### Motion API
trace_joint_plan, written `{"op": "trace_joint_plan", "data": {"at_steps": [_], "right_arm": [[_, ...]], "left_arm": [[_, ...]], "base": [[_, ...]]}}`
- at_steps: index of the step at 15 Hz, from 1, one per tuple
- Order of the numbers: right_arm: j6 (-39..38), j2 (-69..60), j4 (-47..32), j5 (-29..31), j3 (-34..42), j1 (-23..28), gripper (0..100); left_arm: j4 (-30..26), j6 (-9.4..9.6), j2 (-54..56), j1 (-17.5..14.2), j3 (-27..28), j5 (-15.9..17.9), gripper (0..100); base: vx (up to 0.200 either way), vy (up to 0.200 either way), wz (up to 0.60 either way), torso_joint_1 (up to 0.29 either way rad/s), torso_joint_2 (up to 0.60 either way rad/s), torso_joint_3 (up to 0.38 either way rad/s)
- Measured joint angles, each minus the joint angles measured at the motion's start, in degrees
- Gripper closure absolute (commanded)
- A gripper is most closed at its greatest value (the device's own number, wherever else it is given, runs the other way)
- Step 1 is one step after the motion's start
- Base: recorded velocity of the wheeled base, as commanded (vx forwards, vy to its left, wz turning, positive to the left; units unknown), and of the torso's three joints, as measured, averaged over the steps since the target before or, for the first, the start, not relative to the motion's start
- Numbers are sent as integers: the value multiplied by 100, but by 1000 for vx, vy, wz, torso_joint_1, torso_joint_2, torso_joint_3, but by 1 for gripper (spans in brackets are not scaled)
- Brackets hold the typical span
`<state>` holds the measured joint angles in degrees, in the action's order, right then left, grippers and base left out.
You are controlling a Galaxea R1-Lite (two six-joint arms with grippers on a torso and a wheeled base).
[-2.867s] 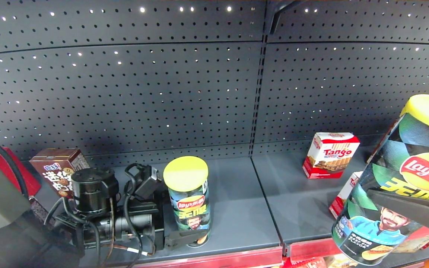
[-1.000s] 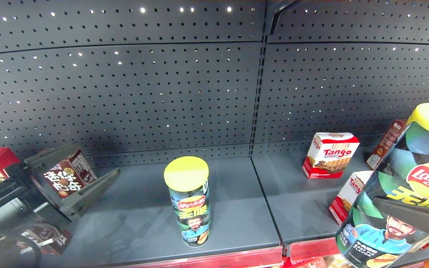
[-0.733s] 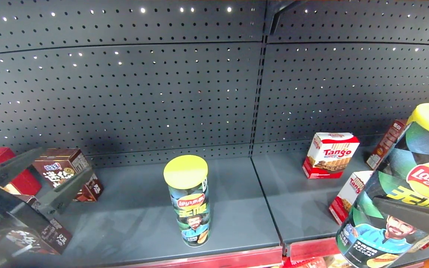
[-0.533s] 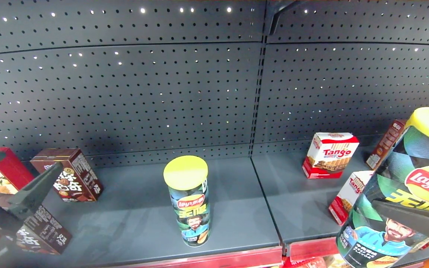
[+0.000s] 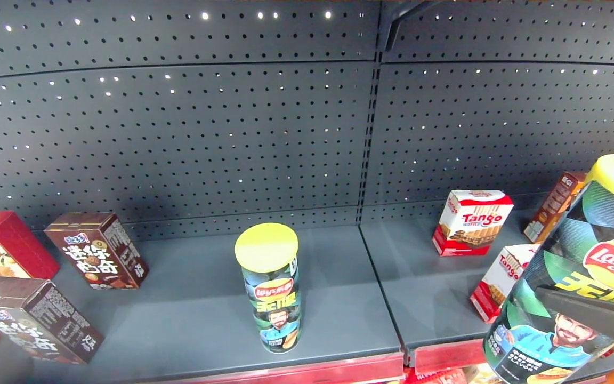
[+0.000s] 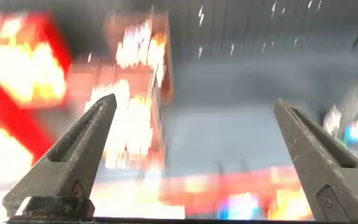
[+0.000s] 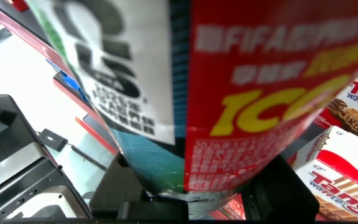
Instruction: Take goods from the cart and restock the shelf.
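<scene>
Gripping tilted chip can (image 5: 579,266), right claw (image 7: 197,196) hovers.

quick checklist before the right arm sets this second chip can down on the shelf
1. Grip: ok. The right gripper has its jaws shut on the held chip can.
2. Held chip can upright: not ok, it leans.
3. Free spot: ok. The shelf is bare between the standing can and the far wafer box.
4. Left gripper free: ok, jaws open with nothing between them.
5. Gap to the near wafer box: cannot tell, the held chip can overlaps it in the head view.
</scene>
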<state>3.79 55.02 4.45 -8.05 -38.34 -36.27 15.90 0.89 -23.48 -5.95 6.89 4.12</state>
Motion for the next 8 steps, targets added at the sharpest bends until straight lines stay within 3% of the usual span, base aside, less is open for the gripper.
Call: {"op": "trace_joint_plan", "data": {"at_steps": [2, 4, 8], "right_arm": [[1, 0, 4, -2, 0, -4, 100], [0, -9, 6, -2, -2, -2, 100], [-2, -33, 26, 17, -7, 105, 100]], "left_arm": [[-1089, -56, 861, -284, 96, -35, 0], [-1268, -189, 1334, -661, 124, -32, 0], [-1303, -208, 1694, -824, -157, -271, 0]], "base": [[0, 0, 0, 0, 0, 0], [0, 0, 0, 0, 0, 0], [0, 0, 0, 0, 0, 0]]}}
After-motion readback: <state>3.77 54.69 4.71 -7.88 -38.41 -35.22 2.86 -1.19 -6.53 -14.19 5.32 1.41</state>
